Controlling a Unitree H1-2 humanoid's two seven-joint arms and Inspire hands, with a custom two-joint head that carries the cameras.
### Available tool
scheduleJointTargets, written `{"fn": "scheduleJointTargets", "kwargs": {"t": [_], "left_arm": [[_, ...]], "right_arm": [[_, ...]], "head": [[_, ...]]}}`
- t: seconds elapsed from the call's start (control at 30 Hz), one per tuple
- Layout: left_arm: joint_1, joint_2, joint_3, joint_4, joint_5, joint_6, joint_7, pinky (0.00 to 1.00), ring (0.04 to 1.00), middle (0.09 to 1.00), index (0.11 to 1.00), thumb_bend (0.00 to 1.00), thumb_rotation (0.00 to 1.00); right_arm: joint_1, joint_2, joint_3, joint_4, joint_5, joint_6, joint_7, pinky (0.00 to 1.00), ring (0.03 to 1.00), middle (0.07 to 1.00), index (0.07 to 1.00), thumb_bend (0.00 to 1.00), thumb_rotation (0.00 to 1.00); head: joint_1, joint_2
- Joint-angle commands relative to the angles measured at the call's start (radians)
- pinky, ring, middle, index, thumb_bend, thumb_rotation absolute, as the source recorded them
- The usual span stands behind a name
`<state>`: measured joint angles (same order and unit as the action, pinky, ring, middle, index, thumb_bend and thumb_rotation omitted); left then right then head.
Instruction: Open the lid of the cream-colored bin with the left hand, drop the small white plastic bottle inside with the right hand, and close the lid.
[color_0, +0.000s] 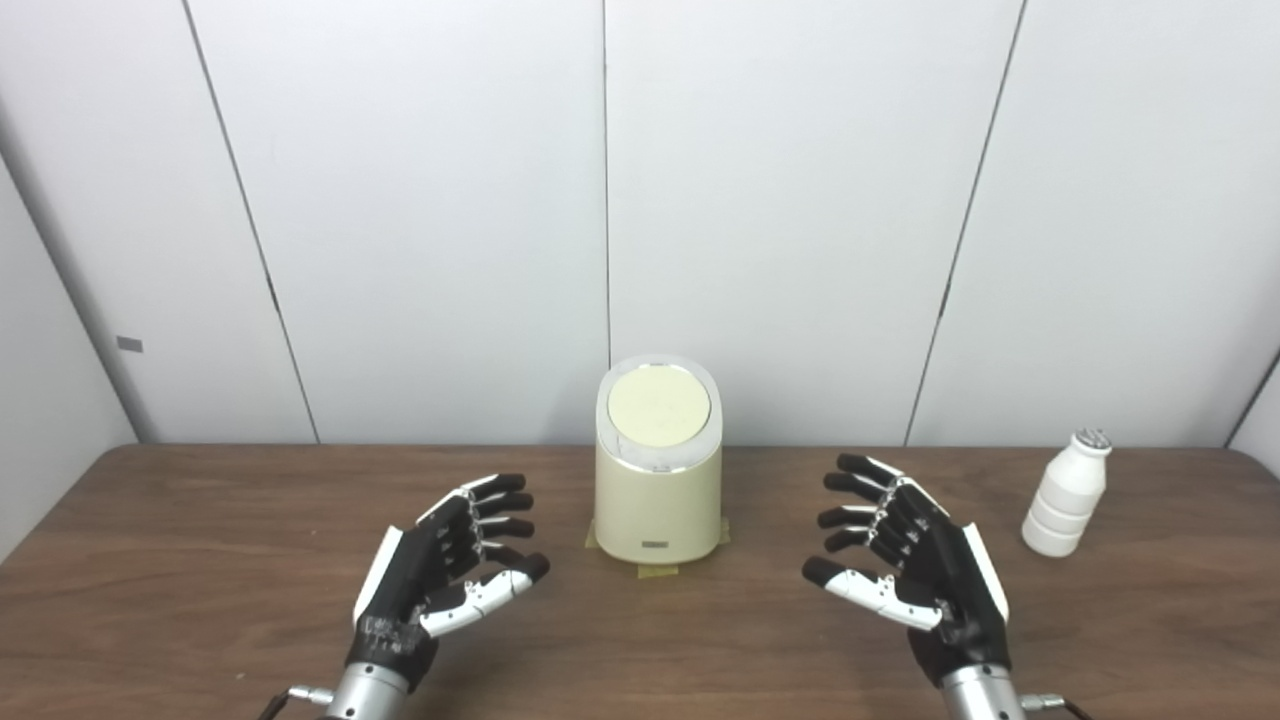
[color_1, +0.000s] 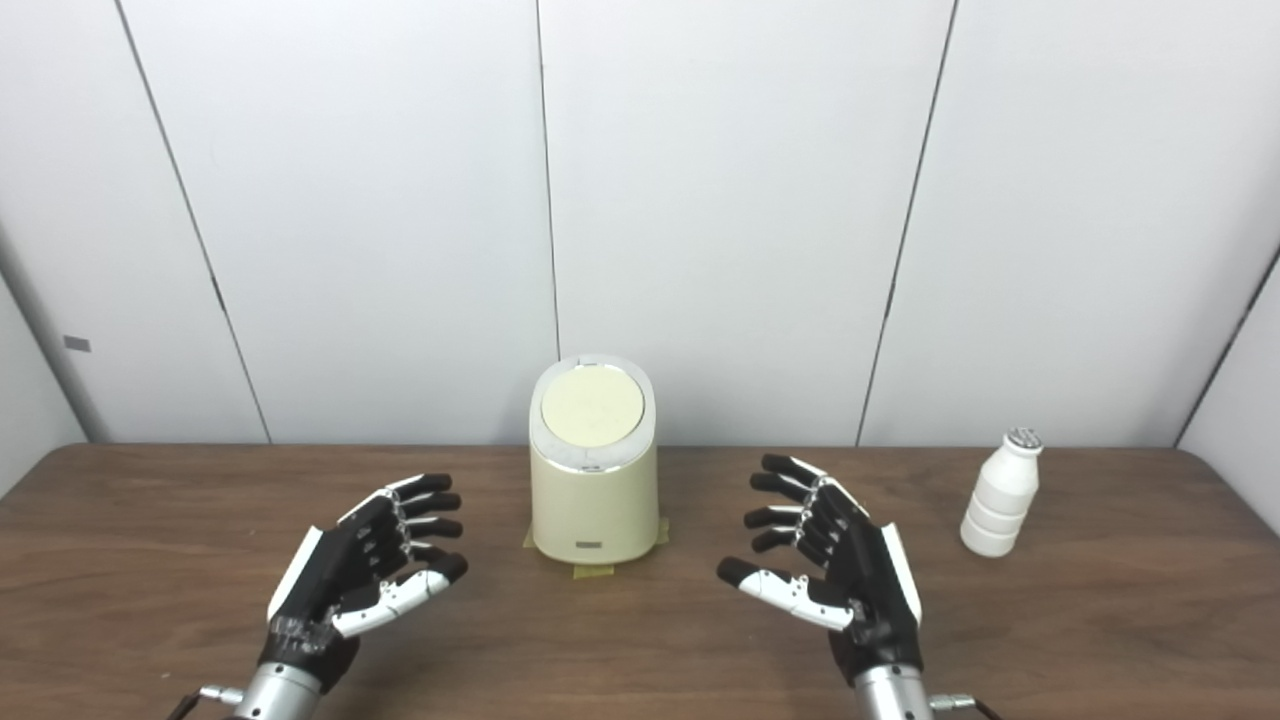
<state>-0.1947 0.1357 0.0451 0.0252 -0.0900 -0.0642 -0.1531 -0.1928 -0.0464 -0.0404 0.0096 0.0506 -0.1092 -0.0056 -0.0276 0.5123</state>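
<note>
The cream-colored bin (color_0: 657, 500) stands upright at the middle of the brown table, its round lid (color_0: 659, 407) shut. The small white plastic bottle (color_0: 1066, 494) stands upright at the far right of the table. My left hand (color_0: 445, 560) is open and empty, hovering left of the bin, palm turned inward. My right hand (color_0: 905, 560) is open and empty, between the bin and the bottle, touching neither. The same scene shows in the right eye view: bin (color_1: 594, 495), bottle (color_1: 1000, 493).
The wooden table (color_0: 200, 560) runs the full width of the view, with white wall panels (color_0: 430, 220) right behind it. Strips of yellowish tape (color_0: 658, 571) lie under the bin's base.
</note>
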Motion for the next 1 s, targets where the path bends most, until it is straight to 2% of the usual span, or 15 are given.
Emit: {"fn": "scheduleJointTargets", "kwargs": {"t": [0.0,0.47,0.67,0.77,0.87,0.9,0.97], "left_arm": [[-0.046,0.005,0.002,-0.025,-0.001,-0.035,0.005,0.56,0.679,0.745,0.78,0.69,0.09],[-0.047,0.001,0.005,-0.025,0.001,-0.036,0.011,0.56,0.678,0.742,0.777,0.7,0.1],[-0.053,-0.044,0.016,-0.051,-0.012,0.009,0.053,0.56,0.717,0.809,0.812,0.73,0.21],[-0.071,-0.054,0.017,-0.054,0.01,0.024,0.071,0.6,0.75,0.83,0.832,0.74,0.25],[-0.121,-0.044,0.002,-0.042,0.068,0.039,0.088,0.67,0.836,0.893,0.902,0.77,0.29],[-0.15,-0.031,-0.011,-0.031,0.099,0.047,0.086,0.75,0.887,0.938,0.95,0.78,0.31],[-0.187,-0.015,-0.027,-0.017,0.142,0.059,0.087,0.84,0.944,0.988,0.99,0.82,0.36]], "right_arm": [[-0.035,-0.002,-0.001,-0.023,-0.003,-0.042,0.004,0.47,0.578,0.705,0.722,0.8,0.17],[-0.034,0.0,-0.001,-0.02,-0.001,-0.041,0.004,0.48,0.58,0.71,0.72,0.81,0.17],[-0.037,0.003,0.0,-0.022,0.002,-0.029,0.003,0.49,0.591,0.712,0.721,0.8,0.17],[-0.043,0.001,-0.002,-0.012,0.004,-0.039,0.004,0.48,0.588,0.705,0.718,0.8,0.16],[-0.045,-0.002,-0.003,-0.002,0.007,-0.046,0.007,0.49,0.585,0.71,0.721,0.8,0.17],[-0.044,-0.002,-0.003,-0.004,0.007,-0.045,0.008,0.5,0.586,0.708,0.72,0.8,0.17],[-0.042,-0.002,-0.002,-0.005,0.008,-0.044,0.009,0.5,0.588,0.707,0.719,0.79,0.17]], "head": [[-0.001,0.0],[-0.004,-0.003],[0.006,-0.014],[0.004,-0.018],[0.007,-0.023],[0.008,-0.026],[0.008,-0.028]]}}
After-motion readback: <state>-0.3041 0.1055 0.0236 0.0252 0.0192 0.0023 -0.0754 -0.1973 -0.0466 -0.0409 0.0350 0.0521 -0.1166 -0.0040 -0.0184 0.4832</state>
